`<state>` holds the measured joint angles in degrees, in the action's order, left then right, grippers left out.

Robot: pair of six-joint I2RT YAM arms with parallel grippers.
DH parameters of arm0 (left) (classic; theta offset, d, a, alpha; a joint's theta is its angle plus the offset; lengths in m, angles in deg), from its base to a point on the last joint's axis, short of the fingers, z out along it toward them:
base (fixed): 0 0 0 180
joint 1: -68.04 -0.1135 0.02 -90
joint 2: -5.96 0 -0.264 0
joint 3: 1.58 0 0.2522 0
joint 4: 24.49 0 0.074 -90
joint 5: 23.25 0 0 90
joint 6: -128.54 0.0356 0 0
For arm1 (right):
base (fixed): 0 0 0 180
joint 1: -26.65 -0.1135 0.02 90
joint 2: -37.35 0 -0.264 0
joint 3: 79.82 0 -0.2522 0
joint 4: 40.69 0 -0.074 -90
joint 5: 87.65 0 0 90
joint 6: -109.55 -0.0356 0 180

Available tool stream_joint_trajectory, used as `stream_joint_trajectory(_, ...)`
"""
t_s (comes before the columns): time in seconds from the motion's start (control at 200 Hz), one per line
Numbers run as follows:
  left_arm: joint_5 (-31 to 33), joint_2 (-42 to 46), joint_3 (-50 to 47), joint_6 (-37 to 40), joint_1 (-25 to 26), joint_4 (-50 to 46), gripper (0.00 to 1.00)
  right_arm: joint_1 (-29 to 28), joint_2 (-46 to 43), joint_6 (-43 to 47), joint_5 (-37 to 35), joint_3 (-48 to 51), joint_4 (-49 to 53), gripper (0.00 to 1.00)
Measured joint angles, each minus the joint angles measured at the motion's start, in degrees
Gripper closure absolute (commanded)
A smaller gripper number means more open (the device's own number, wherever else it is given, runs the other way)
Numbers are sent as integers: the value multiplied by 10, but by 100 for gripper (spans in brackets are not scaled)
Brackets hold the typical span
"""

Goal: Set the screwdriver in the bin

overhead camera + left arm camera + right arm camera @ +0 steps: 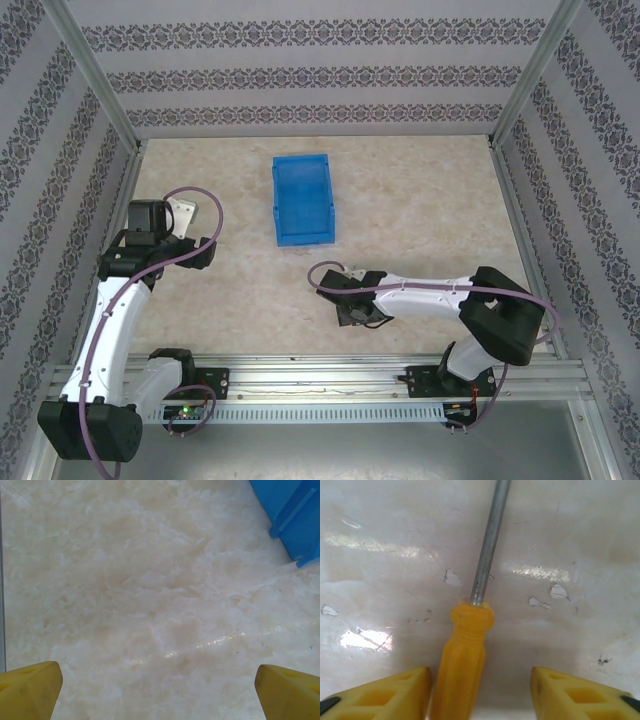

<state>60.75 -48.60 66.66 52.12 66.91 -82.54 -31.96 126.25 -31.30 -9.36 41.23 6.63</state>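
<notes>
From above, the bin is sitting mid-table, well apart from the left gripper and the right gripper. At the left wrist, the fingers are standing wide apart (bin corner at upper right). At the right wrist, the screwdriver is lying on the table between parted, ungripping fingers.

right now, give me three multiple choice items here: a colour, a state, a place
1. What colour is the bin? A red B blue C green
2. The left gripper is: A open, nothing between its fingers B shut tight C shut on the bin
3. Where is the screwdriver? A in the bin B on the table between the right gripper's fingers C beneath the left gripper
Answers: 1 B, blue plastic; 2 A, fingers wide apart over bare table; 3 B, handle lies between the open fingers.
</notes>
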Motion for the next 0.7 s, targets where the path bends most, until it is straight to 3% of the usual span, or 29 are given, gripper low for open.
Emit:
stream_joint_trajectory(0.085,0,0,0,0,0,-1,1,0,0,0,2,0,-2,50)
stream_joint_trajectory(0.22,0,0,0,0,0,-3,1,0,1,0,5,1,-9,63)
stream_joint_trajectory(0.385,0,0,0,0,0,-3,1,-1,-2,2,11,5,-22,68)
stream_joint_trajectory(0.465,0,0,0,0,0,-3,1,-2,-5,3,11,7,-25,77)
stream_joint_trajectory(0.699,0,0,0,0,0,-3,1,-1,-21,7,2,20,-22,86)
